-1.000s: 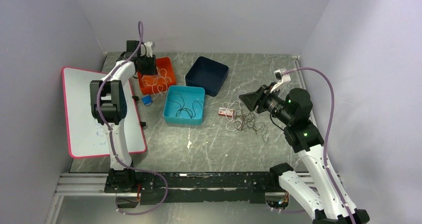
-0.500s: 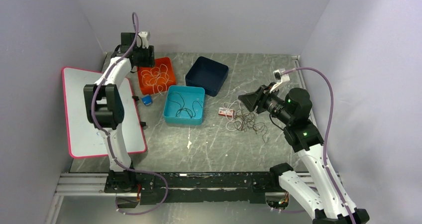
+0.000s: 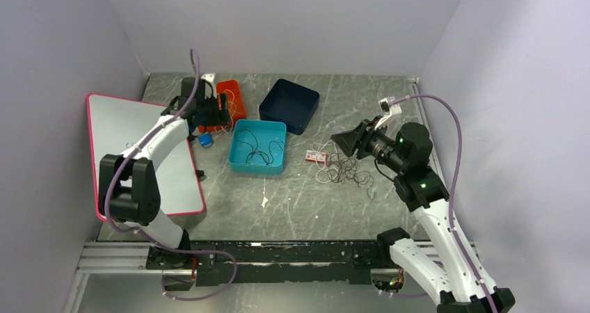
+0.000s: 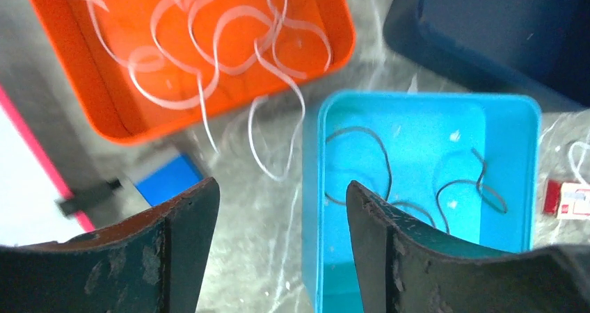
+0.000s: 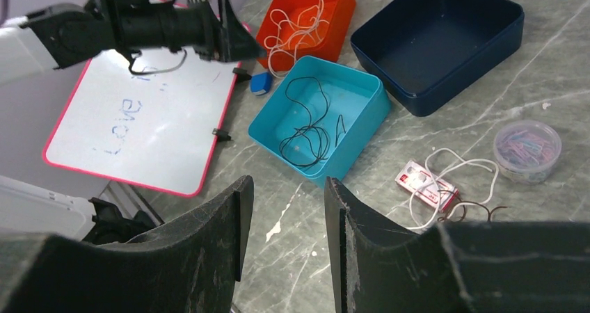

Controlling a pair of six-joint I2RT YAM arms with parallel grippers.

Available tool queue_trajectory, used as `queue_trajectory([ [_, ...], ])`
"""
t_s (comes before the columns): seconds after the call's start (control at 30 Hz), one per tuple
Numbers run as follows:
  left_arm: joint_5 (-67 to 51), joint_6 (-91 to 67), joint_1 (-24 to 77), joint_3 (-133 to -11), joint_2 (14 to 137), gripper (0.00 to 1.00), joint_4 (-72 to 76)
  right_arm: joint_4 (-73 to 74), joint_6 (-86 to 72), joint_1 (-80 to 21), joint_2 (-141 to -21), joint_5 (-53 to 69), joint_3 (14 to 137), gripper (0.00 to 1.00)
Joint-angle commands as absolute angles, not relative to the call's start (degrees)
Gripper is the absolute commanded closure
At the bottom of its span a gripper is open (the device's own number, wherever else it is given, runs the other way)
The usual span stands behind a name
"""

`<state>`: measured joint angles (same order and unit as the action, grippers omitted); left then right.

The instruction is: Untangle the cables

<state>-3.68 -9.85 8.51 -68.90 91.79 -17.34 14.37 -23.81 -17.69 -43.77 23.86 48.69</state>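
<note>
Where heaped loose, cables [image 3: 342,169] thin, looped, dark and whitish.

From above, the left arm [image 3: 163,129] covers much of the orange tray [image 3: 231,90] by the tabletop's [image 3: 299,202] far left corner. Some brown cables [image 5: 479,206] lie partly hidden behind a finger of the right gripper [image 5: 286,182]. We cannot read the scribbles on the whiteboard [image 5: 174,135].
</note>
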Motion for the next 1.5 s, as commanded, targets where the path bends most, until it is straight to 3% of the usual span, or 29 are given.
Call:
queue_trajectory([
  [0.0, 0.6, -16.3, 9.6, -63.9, 90.8, 0.28, -13.1, 13.3, -23.7, -17.5, -42.9, 24.4, 48.4, 0.54],
  [0.6, 5.6, -13.7, 10.4, -69.1, 102.7, 0.32, -10.6, 14.8, -23.4, -17.4, -41.8, 23.7, 48.3, 0.54],
  [0.77, 6.1, -12.9, 10.3, -70.3, 104.5, 0.42, -10.8, 15.3, -23.2, -17.4, -41.5, 23.4, 48.3, 0.54],
  [1.3, 7.2, -9.8, 9.8, -73.2, 102.9, 0.92, -12.8, 15.1, -23.3, -17.4, -41.6, 23.5, 48.1, 0.54],
  [1.47, 6.2, -8.1, 9.2, -76.7, 101.6, 0.93, -14.2, 15.1, -23.2, -17.4, -41.6, 23.5, 48.1, 0.54],
])
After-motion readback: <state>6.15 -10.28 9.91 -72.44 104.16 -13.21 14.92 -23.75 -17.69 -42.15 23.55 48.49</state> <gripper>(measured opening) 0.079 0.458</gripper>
